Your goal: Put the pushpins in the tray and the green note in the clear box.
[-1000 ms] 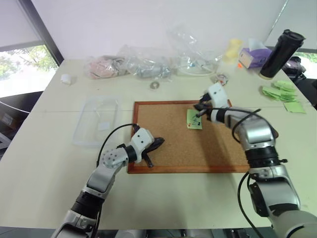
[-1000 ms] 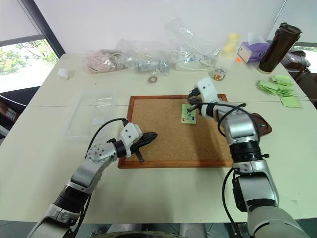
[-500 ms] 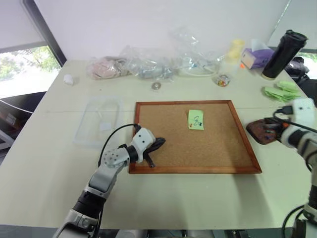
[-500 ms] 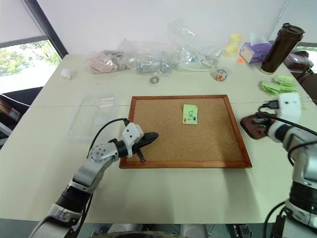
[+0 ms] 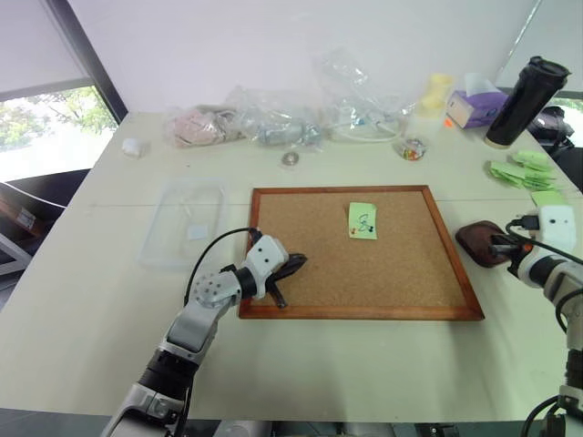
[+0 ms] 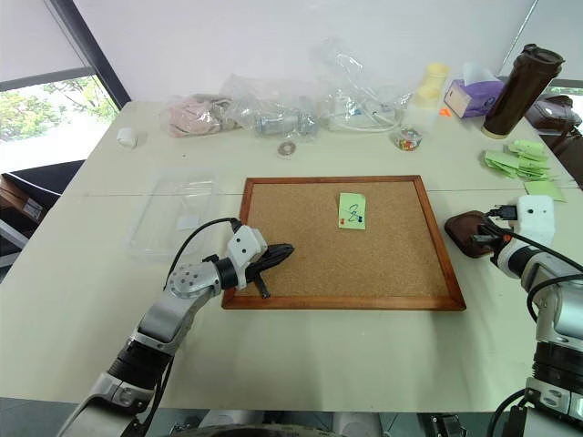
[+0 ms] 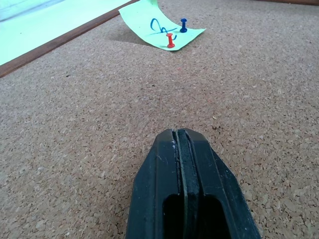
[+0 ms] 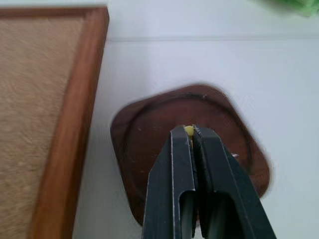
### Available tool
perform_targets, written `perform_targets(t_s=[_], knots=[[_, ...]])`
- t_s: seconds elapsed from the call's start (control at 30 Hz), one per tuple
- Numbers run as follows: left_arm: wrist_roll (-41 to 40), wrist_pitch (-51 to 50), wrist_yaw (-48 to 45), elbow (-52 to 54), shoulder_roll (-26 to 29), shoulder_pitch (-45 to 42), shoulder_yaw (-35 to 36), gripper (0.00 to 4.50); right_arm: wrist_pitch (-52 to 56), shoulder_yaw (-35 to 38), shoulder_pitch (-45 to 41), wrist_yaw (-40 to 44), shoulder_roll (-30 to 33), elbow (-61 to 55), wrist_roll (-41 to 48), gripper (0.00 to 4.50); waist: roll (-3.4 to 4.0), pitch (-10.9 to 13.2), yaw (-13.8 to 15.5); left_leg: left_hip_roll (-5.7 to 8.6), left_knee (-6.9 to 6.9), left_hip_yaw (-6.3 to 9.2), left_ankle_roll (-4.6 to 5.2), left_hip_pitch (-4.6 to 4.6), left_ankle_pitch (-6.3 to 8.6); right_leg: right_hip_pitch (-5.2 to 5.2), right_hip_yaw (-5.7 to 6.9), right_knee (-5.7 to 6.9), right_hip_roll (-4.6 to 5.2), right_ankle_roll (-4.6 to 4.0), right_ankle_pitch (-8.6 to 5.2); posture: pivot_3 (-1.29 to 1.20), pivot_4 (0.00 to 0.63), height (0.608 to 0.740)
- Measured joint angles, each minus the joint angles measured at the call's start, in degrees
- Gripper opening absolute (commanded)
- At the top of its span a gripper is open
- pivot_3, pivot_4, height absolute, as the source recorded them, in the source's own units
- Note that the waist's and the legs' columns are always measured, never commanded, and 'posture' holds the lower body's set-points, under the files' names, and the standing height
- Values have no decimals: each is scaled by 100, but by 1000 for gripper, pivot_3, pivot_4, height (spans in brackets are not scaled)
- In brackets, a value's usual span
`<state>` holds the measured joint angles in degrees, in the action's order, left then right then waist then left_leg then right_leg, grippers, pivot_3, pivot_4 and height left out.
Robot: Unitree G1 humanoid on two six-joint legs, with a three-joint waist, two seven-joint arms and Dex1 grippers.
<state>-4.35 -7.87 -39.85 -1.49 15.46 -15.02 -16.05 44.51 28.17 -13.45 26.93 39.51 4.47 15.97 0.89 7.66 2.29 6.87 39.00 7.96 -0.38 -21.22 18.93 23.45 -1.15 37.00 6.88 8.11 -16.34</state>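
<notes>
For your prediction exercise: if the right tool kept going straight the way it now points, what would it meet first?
Most likely the tray: the right tool, shut on a yellow pushpin, points down at its floor.

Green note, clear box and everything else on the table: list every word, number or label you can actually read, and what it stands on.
No legible text anywhere.
green note: blue handwritten scribble, no readable word.
clear box: small white label, too small to read.
tissue box: no print readable.

A cream table (image 5: 364,364) stands against a plain white wall (image 5: 255,41). On the left a dark-framed window (image 5: 46,137) with a pale blind (image 5: 27,45) half down shows green trees in daylight. Even, soft light falls everywhere.
</notes>
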Motion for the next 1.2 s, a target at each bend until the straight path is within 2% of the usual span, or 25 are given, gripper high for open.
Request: perform_targets(t_s=[0.13,0.17,0.2,0.3,0.43,0.63,0.97,1.2], knots=[[12,-2,12,8,-4,10,3,0,-305,-136,-226,70,15,436,-4,23,-1,0,-6,0,0,0,0,1,0,-2,0,-2,0,0,0,0,150,730],[13,-2,13,11,-6,12,4,0,-372,-183,-277,88,33,533,-8,612,-1,0,-4,0,0,0,0,1,0,-2,1,-2,0,0,0,0,150,730],[14,-3,17,16,-5,14,5,0,-417,-247,-326,108,43,653,-14,948,-1,0,-3,-1,0,1,0,1,0,-2,1,-2,-1,0,0,0,150,730],[20,-7,36,33,-6,27,4,0,-571,-401,-398,165,46,872,-16,2377,2,-2,-4,-1,-1,2,0,1,0,-1,1,-2,-1,0,0,0,150,730],[23,-8,45,45,-4,37,4,0,-603,-437,-439,164,96,934,-10,4453,3,-2,-5,-1,-1,2,0,0,0,-1,1,-3,-1,0,0,0,150,730],[26,-16,99,91,-2,74,9,0,-465,-437,-462,154,119,738,112,4453,4,-2,-9,-1,-3,2,0,-3,0,3,0,-3,-1,0,0,0,150,730],[27,-6,104,81,-5,62,4,0,266,-430,-911,230,361,-540,687,4453,2,0,-3,-2,-3,3,0,-6,0,5,1,-5,-1,0,0,0,150,730],[28,6,98,53,-26,45,3,0,853,-1058,-1033,528,351,-1495,1139,4453,1,0,7,-1,-1,7,1,-8,0,3,0,-8,1,0,0,0,150,730]])
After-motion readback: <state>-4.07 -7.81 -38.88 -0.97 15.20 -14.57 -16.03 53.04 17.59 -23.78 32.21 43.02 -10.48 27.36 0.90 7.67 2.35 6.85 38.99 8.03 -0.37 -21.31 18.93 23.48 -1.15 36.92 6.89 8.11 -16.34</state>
